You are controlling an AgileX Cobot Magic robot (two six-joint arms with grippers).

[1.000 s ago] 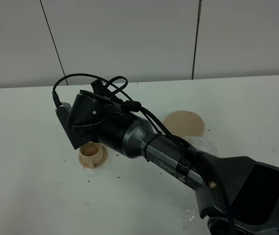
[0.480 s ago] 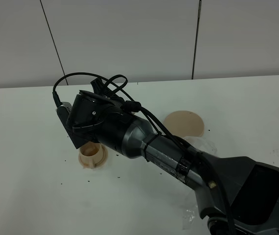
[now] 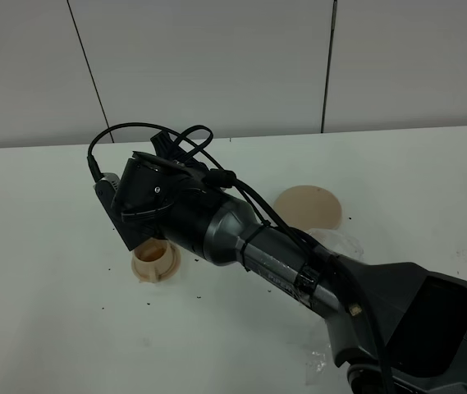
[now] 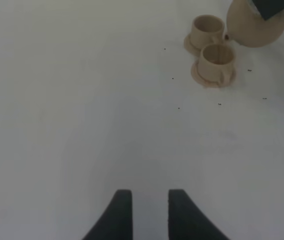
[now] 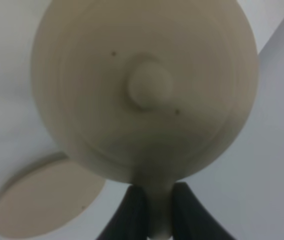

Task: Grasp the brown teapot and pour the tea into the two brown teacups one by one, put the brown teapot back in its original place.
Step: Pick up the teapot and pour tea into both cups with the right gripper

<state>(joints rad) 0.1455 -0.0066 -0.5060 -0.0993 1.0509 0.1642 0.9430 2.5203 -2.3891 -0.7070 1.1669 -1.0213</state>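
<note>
The brown teapot [image 5: 142, 85] fills the right wrist view, lid and knob facing the camera. My right gripper [image 5: 154, 212] is shut on its loop handle. In the left wrist view the teapot [image 4: 254, 27] hangs tilted right beside the two brown teacups, one [image 4: 207, 31] nearer the pot and the other [image 4: 216, 59] next to it, each on a small saucer. In the exterior view my right arm [image 3: 184, 213] hides the pot and one cup; only one teacup [image 3: 155, 261] shows. The flat tan saucer disc [image 3: 309, 207] lies bare. My left gripper [image 4: 146, 210] hovers open over bare table.
The white table [image 3: 44, 246] carries scattered dark specks around the cups. Crumpled clear plastic [image 3: 340, 242] lies beside the disc, by the right arm. A grey panelled wall [image 3: 217, 66] stands behind the table.
</note>
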